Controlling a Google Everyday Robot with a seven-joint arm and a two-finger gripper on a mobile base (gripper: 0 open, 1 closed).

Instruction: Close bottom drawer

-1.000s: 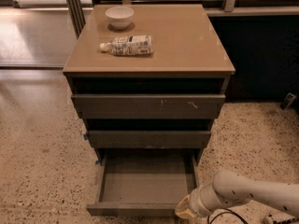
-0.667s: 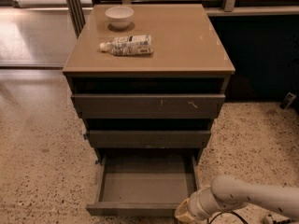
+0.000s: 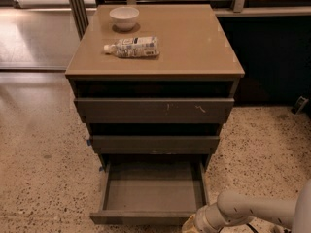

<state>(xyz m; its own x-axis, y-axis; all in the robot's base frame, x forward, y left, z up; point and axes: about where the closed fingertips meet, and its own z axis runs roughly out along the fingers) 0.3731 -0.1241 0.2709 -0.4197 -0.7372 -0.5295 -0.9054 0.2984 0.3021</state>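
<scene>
The bottom drawer (image 3: 151,216) of the tan-topped cabinet (image 3: 194,42) stands pulled far out, an empty shallow dark grey-brown box with a plain flat front. Above it are the plain middle drawer front (image 3: 155,143) and the top drawer front (image 3: 153,110) with small white scratches. My white arm (image 3: 252,210) comes in from the lower right. My gripper (image 3: 192,225) is at the bottom edge of the view, right by the right end of the bottom drawer's front, mostly cut off.
A white bowl (image 3: 124,17) and a lying plastic bottle (image 3: 132,47) rest on the cabinet top. Speckled floor (image 3: 43,169) surrounds the cabinet. A dark wall and railing stand behind and to the right.
My arm and gripper have sunk slightly lower and toward the drawer's front right corner. The drawer stands as far out as before.
</scene>
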